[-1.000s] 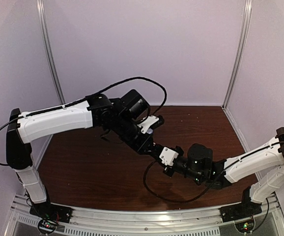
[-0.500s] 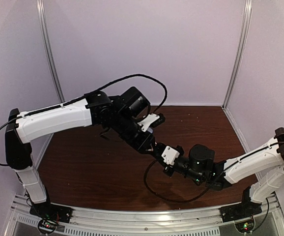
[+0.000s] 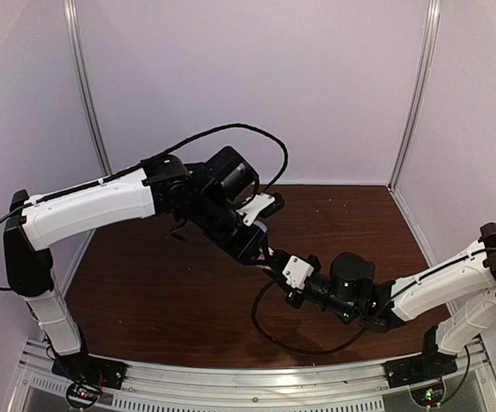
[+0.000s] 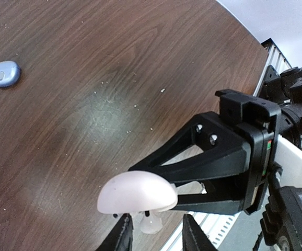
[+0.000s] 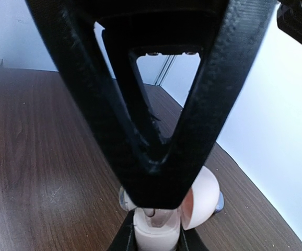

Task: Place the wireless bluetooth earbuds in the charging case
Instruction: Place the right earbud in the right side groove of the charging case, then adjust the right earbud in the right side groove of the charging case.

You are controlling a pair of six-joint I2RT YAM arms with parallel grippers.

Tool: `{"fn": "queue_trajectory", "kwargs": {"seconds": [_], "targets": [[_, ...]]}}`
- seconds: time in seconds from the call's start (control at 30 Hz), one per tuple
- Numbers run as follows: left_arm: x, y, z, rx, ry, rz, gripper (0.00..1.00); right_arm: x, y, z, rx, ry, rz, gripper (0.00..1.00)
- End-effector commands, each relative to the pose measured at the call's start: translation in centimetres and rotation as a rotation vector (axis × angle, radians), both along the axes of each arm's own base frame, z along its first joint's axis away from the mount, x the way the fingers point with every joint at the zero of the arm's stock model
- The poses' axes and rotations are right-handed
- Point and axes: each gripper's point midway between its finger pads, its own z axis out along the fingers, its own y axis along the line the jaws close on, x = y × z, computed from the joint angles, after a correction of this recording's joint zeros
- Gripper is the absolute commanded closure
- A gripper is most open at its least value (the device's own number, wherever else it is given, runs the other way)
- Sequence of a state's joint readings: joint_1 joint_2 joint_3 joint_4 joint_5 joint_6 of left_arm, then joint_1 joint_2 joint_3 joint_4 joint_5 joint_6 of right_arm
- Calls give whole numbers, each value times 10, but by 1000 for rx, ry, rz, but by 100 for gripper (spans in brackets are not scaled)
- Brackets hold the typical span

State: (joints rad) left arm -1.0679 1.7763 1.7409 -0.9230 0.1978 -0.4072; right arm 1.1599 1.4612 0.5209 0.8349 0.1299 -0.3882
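Note:
My right gripper (image 5: pixel 156 238) is shut on a pale pink-white charging case (image 5: pixel 155 235) and holds it above the table, with its lid (image 5: pixel 203 198) swung open to the right. In the left wrist view the domed lid (image 4: pixel 135 192) sits between the right gripper's black fingers (image 4: pixel 193 162). A small white earbud (image 4: pixel 151 226) shows just under the lid. My left gripper (image 4: pixel 156 238) has its tips apart on either side of it, not pinching it. In the top view both grippers meet mid-table, the left (image 3: pixel 265 252) and the right (image 3: pixel 277 263), and they hide the case.
A small blue-grey oval object (image 4: pixel 4 73) lies on the brown wooden table (image 4: pixel 88 63), far from the grippers. Blue bits (image 5: pixel 220 202) show behind the case. A black cable loop (image 3: pixel 269 330) hangs under the right arm. White walls enclose the table.
The left arm has risen and drawn back slightly up and to the left. The right gripper has stayed almost in place with the case.

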Motion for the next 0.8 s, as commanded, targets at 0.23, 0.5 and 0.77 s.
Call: {"fn": "queue_trajectory", "kwargs": {"seconds": [0.23, 0.5, 0.77], "targets": [[10, 21, 80, -143, -189, 49, 55, -9, 1, 7, 53, 32, 64, 100], [9, 52, 122, -356, -434, 65, 32, -35, 4, 31, 133, 90, 223, 100], [-28, 95, 165, -674, -710, -25, 2, -73, 3, 65, 185, 204, 440, 100]]}}
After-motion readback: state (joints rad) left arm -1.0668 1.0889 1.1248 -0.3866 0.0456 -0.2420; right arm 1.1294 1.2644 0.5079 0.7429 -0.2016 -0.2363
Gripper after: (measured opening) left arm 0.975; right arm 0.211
